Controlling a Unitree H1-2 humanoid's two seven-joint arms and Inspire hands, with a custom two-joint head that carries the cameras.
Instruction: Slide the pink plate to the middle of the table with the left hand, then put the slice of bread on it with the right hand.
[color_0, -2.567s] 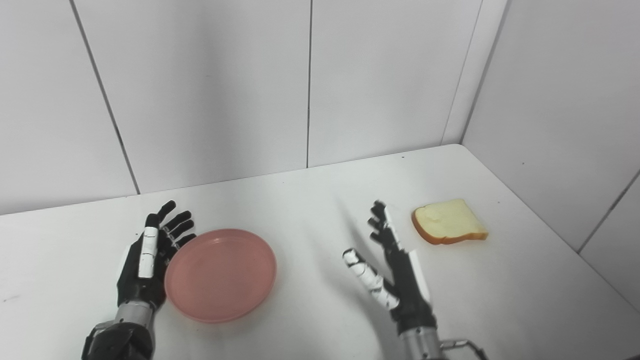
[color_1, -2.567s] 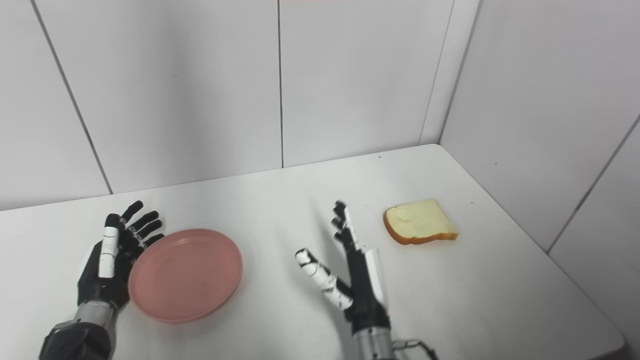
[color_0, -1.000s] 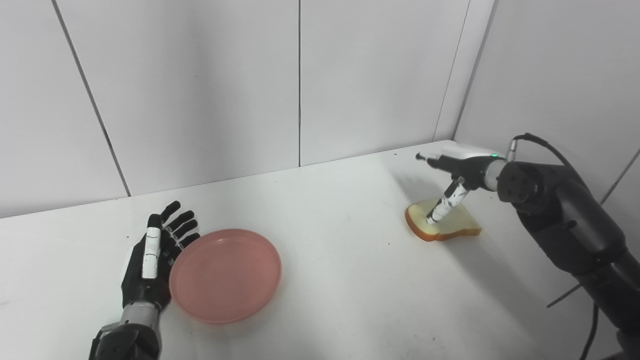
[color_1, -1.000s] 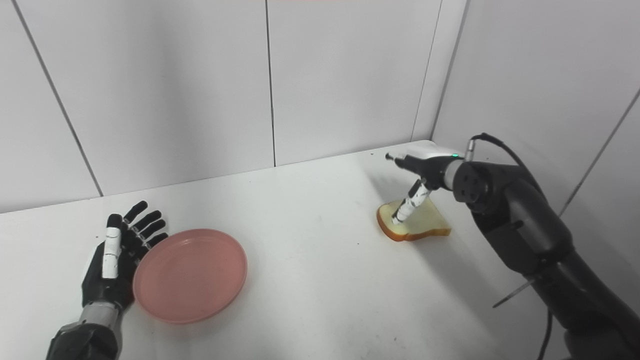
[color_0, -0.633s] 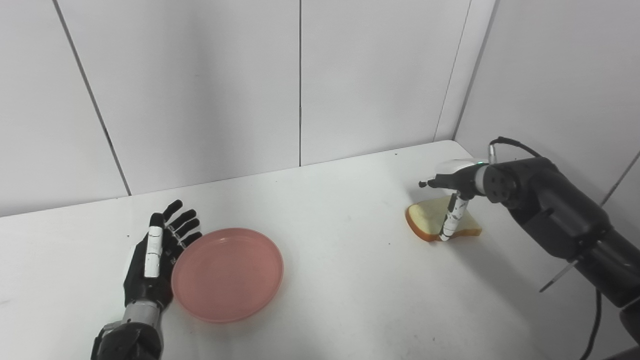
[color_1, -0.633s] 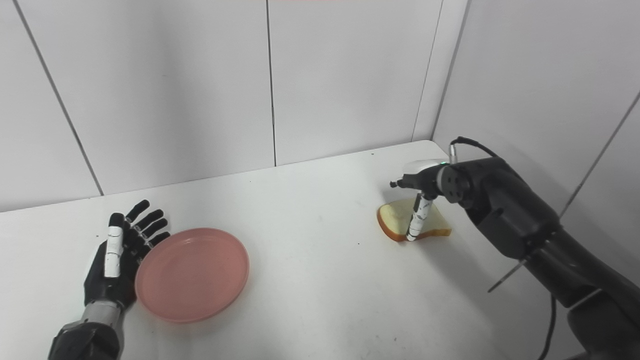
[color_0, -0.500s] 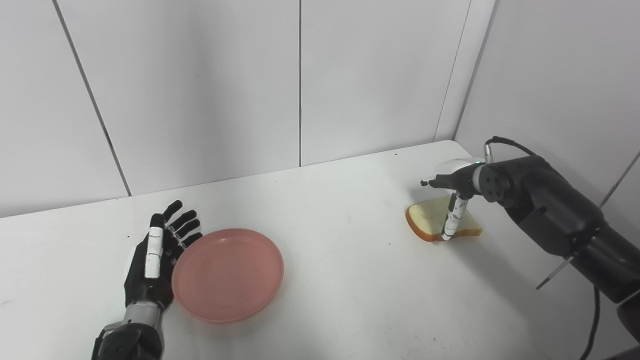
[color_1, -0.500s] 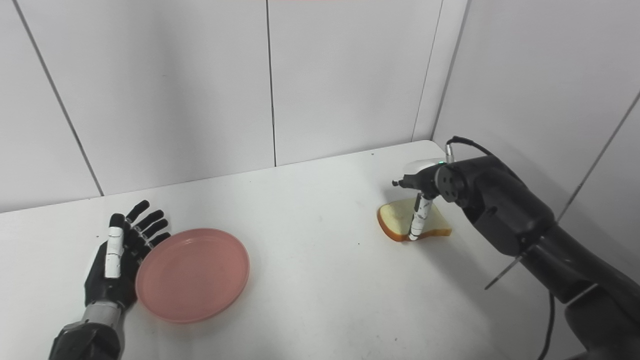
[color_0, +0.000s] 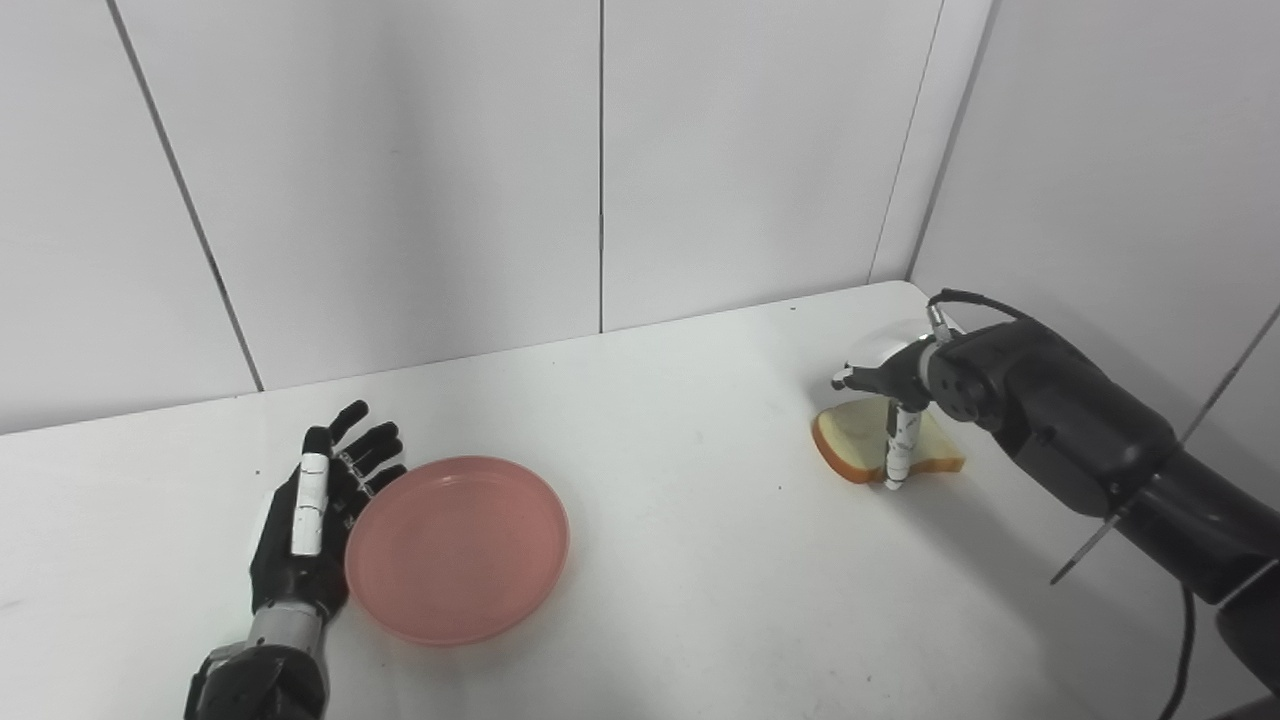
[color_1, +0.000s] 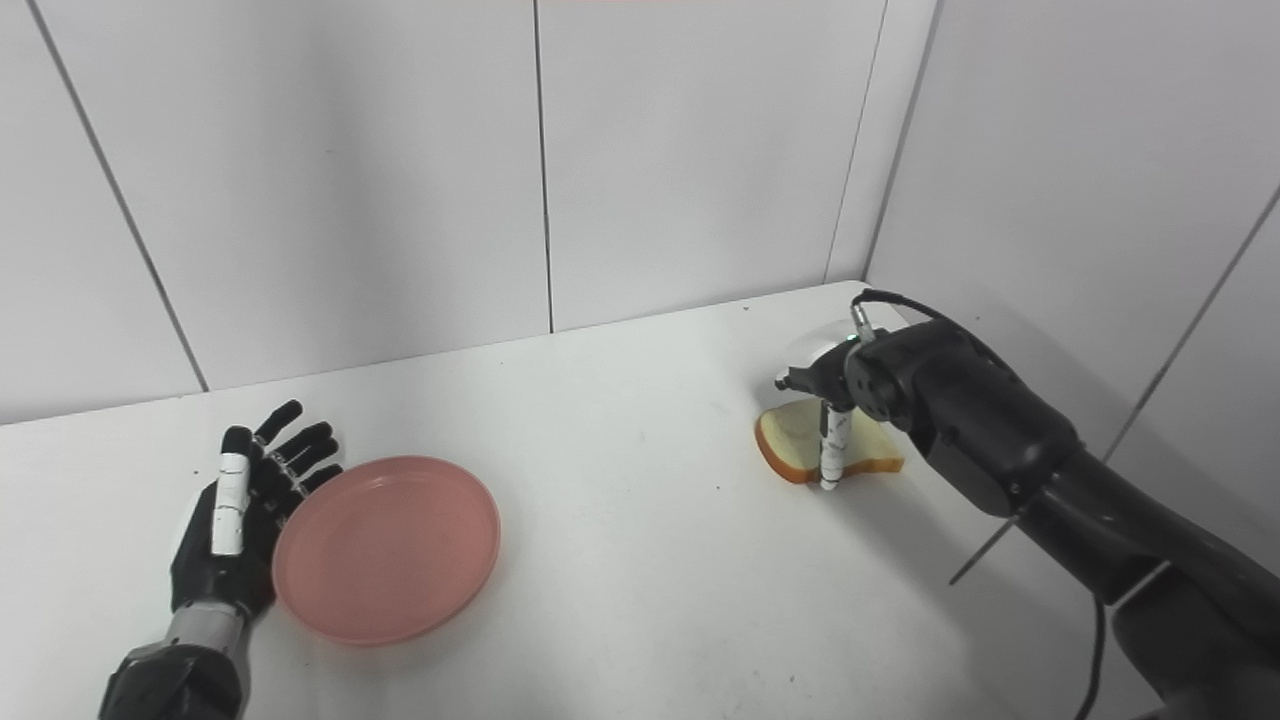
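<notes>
The pink plate (color_0: 458, 548) lies flat on the white table (color_0: 700, 580), left of the middle. My left hand (color_0: 312, 520) is open, palm toward the plate, fingers against its left rim. The slice of bread (color_0: 843, 447) lies flat near the table's right edge; it also shows in the right eye view (color_1: 788, 440). My right hand (color_0: 893, 392) hovers palm down right over the bread. Its thumb (color_0: 897, 452) points straight down at the slice's near edge, and its fingers stretch out level above the slice. The hand hides the slice's middle.
White panelled walls stand close behind the table and along its right side, meeting in a corner just behind the bread. My dark right forearm (color_0: 1080, 440) and its cable reach in from the lower right. Bare tabletop lies between plate and bread.
My right hand has swung from mid-table over to the bread, then sunk lower, its thumb turning down onto the slice's near edge. The plate and left hand have crept slightly right.
</notes>
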